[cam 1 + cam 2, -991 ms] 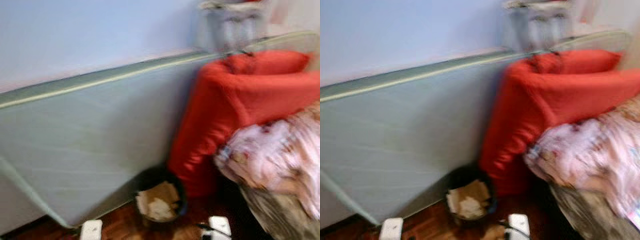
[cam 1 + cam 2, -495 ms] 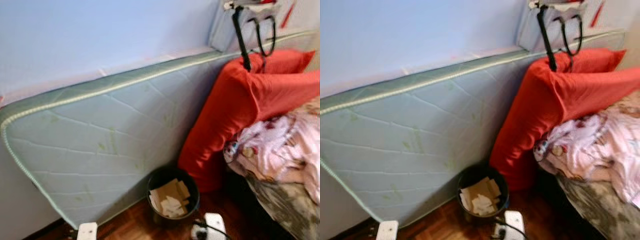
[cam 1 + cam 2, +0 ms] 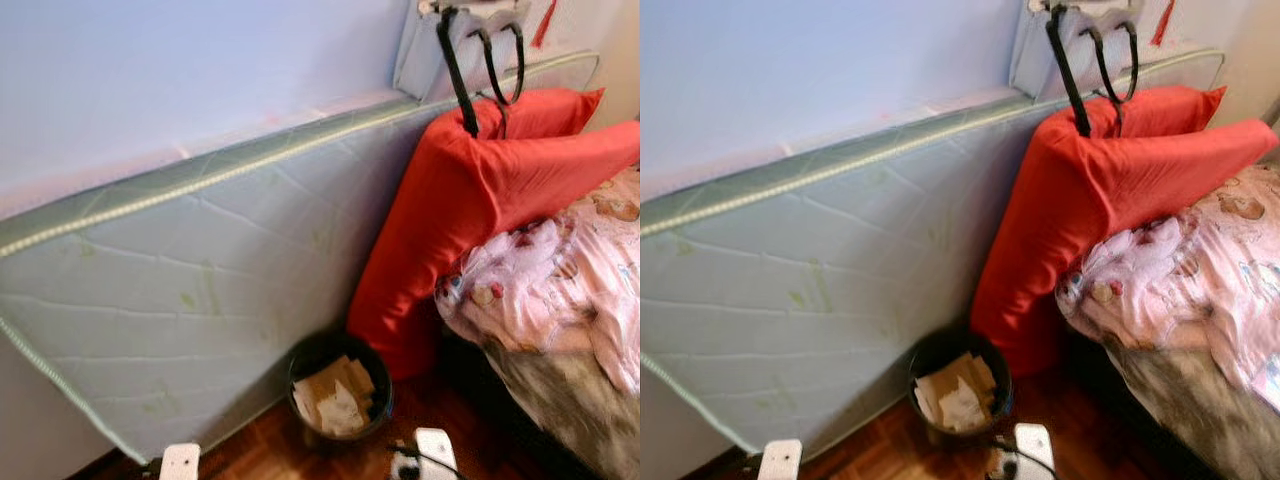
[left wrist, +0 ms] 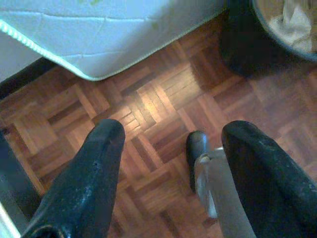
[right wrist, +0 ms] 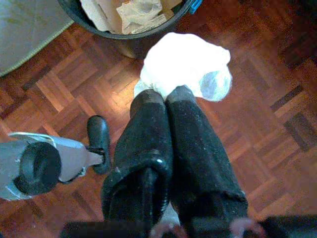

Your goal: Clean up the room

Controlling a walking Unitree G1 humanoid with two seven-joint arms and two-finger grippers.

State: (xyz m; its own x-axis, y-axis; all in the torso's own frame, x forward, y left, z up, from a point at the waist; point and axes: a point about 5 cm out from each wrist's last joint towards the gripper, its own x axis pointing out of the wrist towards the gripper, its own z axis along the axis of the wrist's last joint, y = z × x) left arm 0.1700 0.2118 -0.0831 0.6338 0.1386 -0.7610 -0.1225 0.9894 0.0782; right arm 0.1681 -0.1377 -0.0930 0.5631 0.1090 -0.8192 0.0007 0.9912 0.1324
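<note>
We hold a crumpled white tissue [image 5: 185,67] in our right gripper [image 5: 166,96], its jaws pressed together on the wad above the parquet floor [image 5: 277,124]. Just beyond the jaws stands the black wastebasket [image 5: 126,37], loaded with torn cardboard and paper scraps [image 3: 335,395]. Our left gripper [image 4: 171,136] hangs over bare parquet with its jaws spread wide and nothing between them; the wastebasket is off to one side of them, and the corner of a pale green mattress [image 3: 200,300] lies ahead. That mattress leans on the wall. Past the wastebasket, a red pillow [image 3: 470,200] props against the bed, where a pink patterned blanket [image 3: 560,290] is heaped.
</note>
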